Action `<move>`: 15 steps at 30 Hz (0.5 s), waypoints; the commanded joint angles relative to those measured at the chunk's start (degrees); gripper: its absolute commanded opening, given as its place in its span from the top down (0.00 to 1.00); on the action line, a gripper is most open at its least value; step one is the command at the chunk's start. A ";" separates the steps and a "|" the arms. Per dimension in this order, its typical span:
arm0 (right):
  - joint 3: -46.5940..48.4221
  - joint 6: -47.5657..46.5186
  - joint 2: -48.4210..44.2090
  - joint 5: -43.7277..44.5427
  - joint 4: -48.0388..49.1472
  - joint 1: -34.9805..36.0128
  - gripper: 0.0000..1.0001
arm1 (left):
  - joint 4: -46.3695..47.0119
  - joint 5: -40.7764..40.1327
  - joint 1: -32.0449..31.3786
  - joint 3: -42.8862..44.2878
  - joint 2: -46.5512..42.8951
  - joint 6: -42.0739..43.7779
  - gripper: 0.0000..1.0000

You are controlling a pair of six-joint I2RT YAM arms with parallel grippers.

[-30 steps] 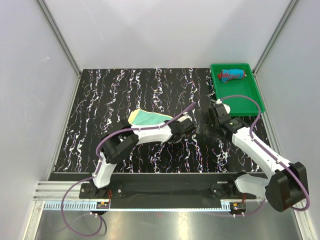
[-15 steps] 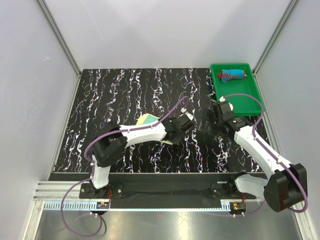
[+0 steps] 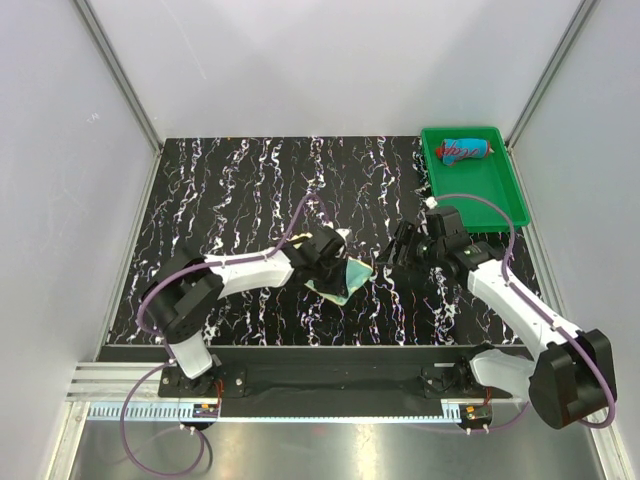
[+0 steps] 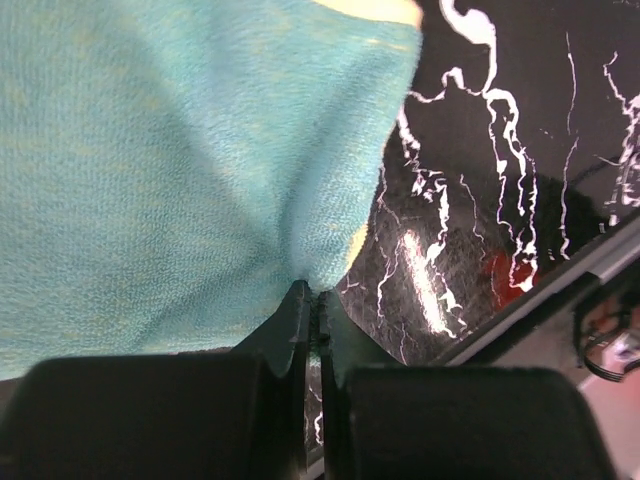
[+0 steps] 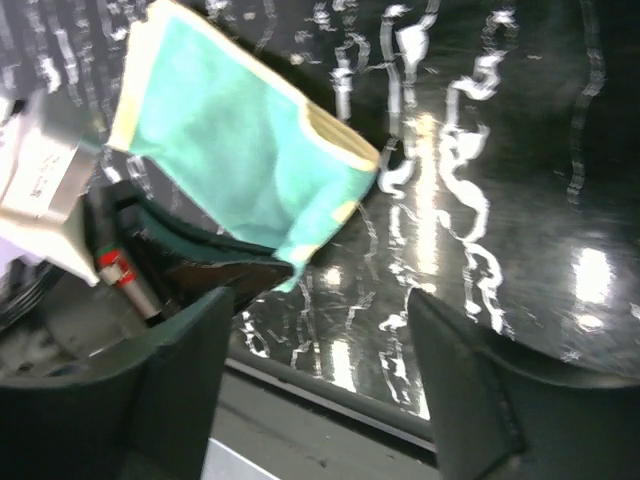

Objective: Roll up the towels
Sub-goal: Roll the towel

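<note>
The pale yellow towel, mostly teal on the side that shows, is loosely folded at the middle front of the worktop. The clenched left claw pinches its edge. The blue towel lies rolled in the green tray, far right. The right claw stands released, near the yellow cloth. The worktop is black with white veins, between white walls. The left wrist view cuts the cloth off.

The tray sits at the table's 1 o'clock corner, with one towel in its far end. The second towel is near the table's middle, toward 6 o'clock. The left gripper is at its 5 o'clock, touching it, and the right gripper is at its 2 o'clock, apart.
</note>
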 commanded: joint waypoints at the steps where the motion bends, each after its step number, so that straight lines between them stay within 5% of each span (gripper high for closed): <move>1: -0.52 1.90 0.77 -6.43 7.31 -0.23 0.29 | 7.97 6.28 1.19 -2.13 -4.23 -4.44 1.00; 8: -0.61 7.78 8.59 -14.78 18.82 0.03 0.76 | 7.09 4.61 1.28 -3.01 -4.58 -3.48 1.00; 15: 6.50 4.72 21.93 -11.10 13.48 4.77 0.86 | 7.27 3.12 1.28 -4.16 -4.94 -3.21 1.00</move>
